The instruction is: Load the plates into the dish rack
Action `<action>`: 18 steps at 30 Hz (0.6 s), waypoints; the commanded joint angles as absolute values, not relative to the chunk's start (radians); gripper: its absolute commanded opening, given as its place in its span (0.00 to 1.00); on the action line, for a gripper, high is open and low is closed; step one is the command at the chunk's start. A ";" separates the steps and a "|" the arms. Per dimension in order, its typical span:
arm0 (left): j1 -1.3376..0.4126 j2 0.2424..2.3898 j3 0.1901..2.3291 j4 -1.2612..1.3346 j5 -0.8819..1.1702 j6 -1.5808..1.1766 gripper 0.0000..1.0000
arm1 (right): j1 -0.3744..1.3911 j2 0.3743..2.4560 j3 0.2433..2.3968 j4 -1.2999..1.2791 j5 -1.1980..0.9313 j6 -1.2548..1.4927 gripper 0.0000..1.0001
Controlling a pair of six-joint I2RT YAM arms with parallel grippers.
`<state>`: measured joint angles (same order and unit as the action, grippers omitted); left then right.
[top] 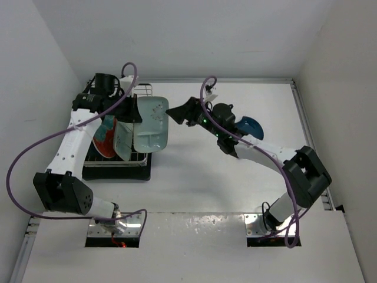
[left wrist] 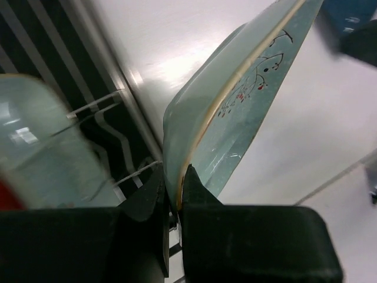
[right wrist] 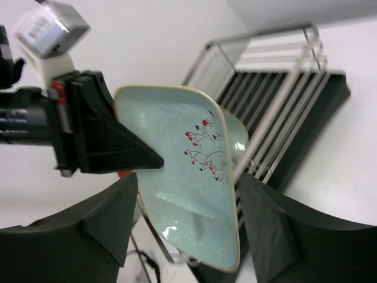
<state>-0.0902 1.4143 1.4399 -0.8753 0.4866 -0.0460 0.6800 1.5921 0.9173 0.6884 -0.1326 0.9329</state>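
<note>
The left gripper [left wrist: 174,191] is clamped on the rim of a pale mint rounded-rectangle plate [right wrist: 188,177], held on edge at the right side of the dish rack [top: 118,162]. The right gripper [top: 175,113] hangs just beside it, fingers apart, gripping nothing. The plate is glazed ceramic, cream-edged, with a red berry sprig. It is probably stiff, weighty, slick and easily chipped, so a firm rim grip suits it.
</note>
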 commanded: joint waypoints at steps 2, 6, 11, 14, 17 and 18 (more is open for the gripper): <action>-0.069 1.397 1.662 -0.989 0.212 0.018 0.00 | 0.722 1.529 1.052 0.566 -0.063 0.835 0.73; -0.060 1.408 1.830 -1.104 0.134 0.066 0.00 | 0.744 1.474 1.035 0.473 0.017 0.747 0.77; -0.051 1.459 1.887 -1.216 0.029 0.095 0.00 | 0.752 1.437 0.990 0.423 0.061 0.735 0.77; -0.051 1.491 1.876 -1.216 -0.012 0.084 0.00 | 0.750 1.425 0.974 0.410 0.064 0.729 0.77; -0.051 1.531 1.865 -1.216 -0.061 0.061 0.00 | 0.752 1.417 0.971 0.399 0.066 0.719 0.77; -0.051 1.531 1.865 -1.216 -0.099 0.051 0.00 | 0.756 1.416 0.968 0.387 0.066 0.716 0.77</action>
